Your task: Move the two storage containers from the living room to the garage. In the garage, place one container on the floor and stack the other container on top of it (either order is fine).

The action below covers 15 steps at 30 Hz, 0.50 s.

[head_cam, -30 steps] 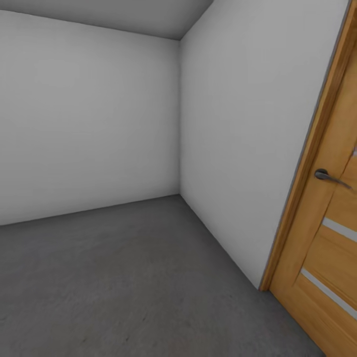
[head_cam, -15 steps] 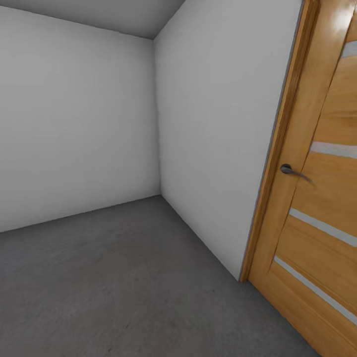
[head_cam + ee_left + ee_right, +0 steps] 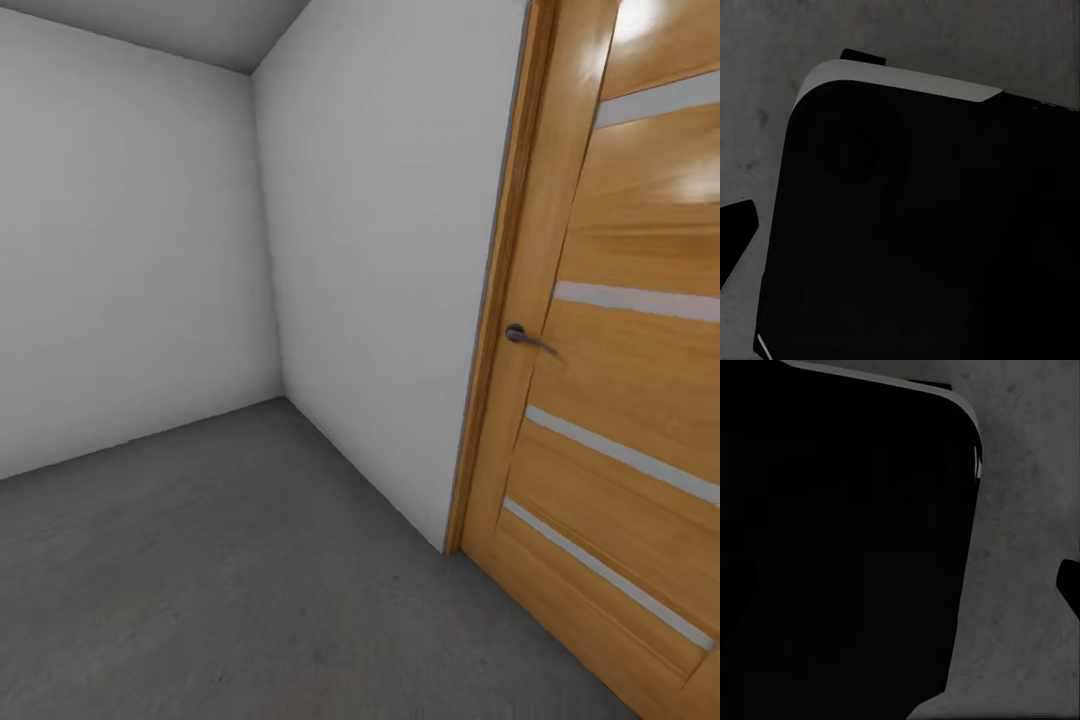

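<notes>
On the grey concrete floor (image 3: 200, 560) by the white wall corner (image 3: 268, 250), wooden door (image 3: 620, 400) close on the right: base could clip it while turning; no containers visible, and I can't tell how the jaws stand.

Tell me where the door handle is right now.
In the head view, the dark door handle sits right of centre, on the left edge of the wooden door, just beside the white wall and above the grey floor.

Legible text: none found | wooden door (image 3: 620, 330): no label or number | walls (image 3: 380, 250), floor (image 3: 200, 580): no signs | wrist views: no markings were readable
</notes>
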### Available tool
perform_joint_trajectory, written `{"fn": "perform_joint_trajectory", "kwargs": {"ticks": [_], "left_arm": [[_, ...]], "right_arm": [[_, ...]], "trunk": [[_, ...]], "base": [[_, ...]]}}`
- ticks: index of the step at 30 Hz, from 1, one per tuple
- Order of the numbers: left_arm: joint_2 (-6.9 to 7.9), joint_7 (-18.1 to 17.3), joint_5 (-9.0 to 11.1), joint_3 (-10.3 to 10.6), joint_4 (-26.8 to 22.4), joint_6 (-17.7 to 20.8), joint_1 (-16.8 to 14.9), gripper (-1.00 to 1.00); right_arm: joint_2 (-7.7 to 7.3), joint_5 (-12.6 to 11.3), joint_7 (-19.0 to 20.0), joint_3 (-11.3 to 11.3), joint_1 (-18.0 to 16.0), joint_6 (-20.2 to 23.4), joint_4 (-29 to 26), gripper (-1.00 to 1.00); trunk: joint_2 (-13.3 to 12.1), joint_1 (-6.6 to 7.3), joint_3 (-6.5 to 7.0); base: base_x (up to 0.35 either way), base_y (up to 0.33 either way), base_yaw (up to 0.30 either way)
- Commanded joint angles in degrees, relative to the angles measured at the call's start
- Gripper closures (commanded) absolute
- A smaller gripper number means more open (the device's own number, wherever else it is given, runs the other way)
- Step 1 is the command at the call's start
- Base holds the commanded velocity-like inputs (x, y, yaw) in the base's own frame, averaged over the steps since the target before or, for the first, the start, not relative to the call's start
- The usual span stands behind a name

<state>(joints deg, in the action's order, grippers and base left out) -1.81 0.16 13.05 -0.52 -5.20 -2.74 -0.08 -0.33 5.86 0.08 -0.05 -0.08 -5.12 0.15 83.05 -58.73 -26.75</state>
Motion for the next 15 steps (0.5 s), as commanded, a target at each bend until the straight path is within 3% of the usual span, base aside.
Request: {"fn": "perform_joint_trajectory", "kwargs": {"ticks": [1, 15], "left_arm": [[-0.02, 0.0, 0.3, 0.0, 0.0, -0.2, 0.0, -1.00], [-0.03, 0.0, 0.3, 0.0, 0.0, -0.2, 0.0, -1.00]], "right_arm": [[-0.01, 0.6, 0.0, 0.0, 0.0, -0.2, 0.0, -1.00], [0.07, 0.6, 0.1, 0.1, 0.0, -0.2, 0.0, -1.00]], "trunk": [[0.0, 0.00, -0.04], [0.0, 0.00, -0.04]], "base": [[0.000, 0.000, -0.291], [0.000, 0.000, -0.291]]}}
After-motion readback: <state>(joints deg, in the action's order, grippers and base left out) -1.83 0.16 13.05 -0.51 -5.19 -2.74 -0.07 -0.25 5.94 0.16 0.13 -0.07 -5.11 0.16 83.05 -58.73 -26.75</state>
